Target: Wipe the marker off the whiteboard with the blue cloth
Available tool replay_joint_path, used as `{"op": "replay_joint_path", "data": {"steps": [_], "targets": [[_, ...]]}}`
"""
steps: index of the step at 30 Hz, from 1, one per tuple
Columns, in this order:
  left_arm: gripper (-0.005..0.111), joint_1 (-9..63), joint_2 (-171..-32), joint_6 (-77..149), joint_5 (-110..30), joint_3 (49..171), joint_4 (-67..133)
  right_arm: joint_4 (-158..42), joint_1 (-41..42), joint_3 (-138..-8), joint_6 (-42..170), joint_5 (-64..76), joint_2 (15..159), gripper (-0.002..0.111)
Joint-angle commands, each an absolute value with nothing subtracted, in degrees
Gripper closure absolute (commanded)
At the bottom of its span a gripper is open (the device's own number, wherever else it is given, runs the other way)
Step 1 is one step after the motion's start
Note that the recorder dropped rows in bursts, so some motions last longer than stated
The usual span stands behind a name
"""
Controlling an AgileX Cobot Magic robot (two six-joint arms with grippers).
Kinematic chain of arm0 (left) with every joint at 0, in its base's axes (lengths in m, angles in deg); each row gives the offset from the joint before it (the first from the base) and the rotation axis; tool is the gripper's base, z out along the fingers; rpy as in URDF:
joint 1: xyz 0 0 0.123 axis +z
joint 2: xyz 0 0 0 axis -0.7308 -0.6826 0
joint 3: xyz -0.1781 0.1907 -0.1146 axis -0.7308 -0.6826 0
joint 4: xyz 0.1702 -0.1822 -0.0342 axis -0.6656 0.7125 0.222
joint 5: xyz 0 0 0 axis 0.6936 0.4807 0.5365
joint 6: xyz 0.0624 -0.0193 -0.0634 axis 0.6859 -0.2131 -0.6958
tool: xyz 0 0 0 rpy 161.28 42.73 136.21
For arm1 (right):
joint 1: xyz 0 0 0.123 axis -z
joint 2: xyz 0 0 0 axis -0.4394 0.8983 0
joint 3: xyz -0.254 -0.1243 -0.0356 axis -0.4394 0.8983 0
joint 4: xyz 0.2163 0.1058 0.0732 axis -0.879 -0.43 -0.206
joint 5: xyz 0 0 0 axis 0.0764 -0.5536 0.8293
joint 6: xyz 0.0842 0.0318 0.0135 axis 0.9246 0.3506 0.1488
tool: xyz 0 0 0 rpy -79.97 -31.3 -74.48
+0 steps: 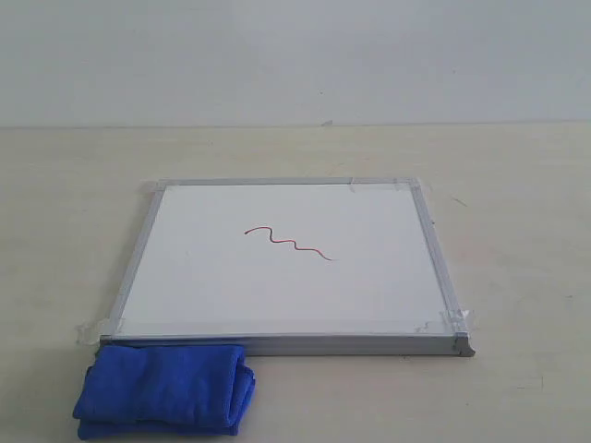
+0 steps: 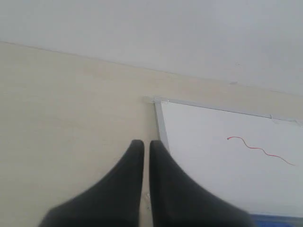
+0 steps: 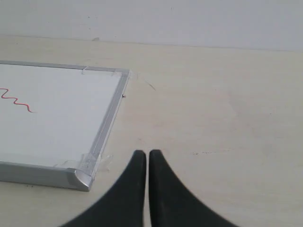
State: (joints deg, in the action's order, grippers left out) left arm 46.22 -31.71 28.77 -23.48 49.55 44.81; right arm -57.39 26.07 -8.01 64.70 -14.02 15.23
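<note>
On the exterior camera, the whiteboard [image 1: 277,305] lies flat on the pale, matte table [image 1: 526,277]. It is a smooth white rectangle in a thin silver-grey metal frame, with clear tape [image 1: 441,323] at its corners. The marker [image 1: 288,244], a thin red wavy line, sits about mid-board and runs from 10 o'clock toward 4 o'clock. The blue cloth [image 1: 166,397], soft and plush, is folded into a thick pad. It lies at 7 o'clock from the board's centre, up against the near frame by the left corner.

From the left wrist camera, I see the left gripper [image 2: 147,142] as two smooth black tapered fingers drawn almost together, with only a thin slit between them, and it holds nothing. They hang above bare table just beside the board's frame. The red line lies further out on the white surface, and a sliver of blue cloth shows at the picture's edge.

From the right wrist camera, the right gripper [image 3: 144,152] looks the same, narrowed to a slit and empty. It is over bare table near a taped, rounded corner of the frame.
</note>
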Motion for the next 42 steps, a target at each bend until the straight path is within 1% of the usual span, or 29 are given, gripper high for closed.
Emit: {"op": "replay_joint_path", "data": {"steps": [1, 20, 33, 36, 39, 42], "targets": [[0.102, 46.4, -31.5, 28.7, -23.5, 49.3, 44.6, -57.4, 26.2, -8.1, 64.7, -13.6, 15.0, 0.108], [0.102, 46.4, -31.5, 28.7, -23.5, 49.3, 44.6, -57.4, 26.2, -8.1, 64.7, -12.7, 15.0, 0.108], [0.102, 46.4, -31.5, 28.7, -23.5, 49.3, 44.6, -57.4, 26.2, -8.1, 64.3, 7.2, 15.0, 0.108], [0.102, 46.4, -31.5, 28.7, -23.5, 49.3, 44.6, -57.4, 26.2, -8.1, 64.7, 7.5, 15.0, 0.108], [0.102, 46.4, -31.5, 28.7, -23.5, 49.3, 44.6, -57.4, 26.2, -11.8, 67.1, 6.7, 15.2, 0.108], [0.102, 46.4, -31.5, 28.7, -23.5, 49.3, 44.6, -57.4, 26.2, -17.8, 67.5, 1.4, 19.1, 0.108]]}}
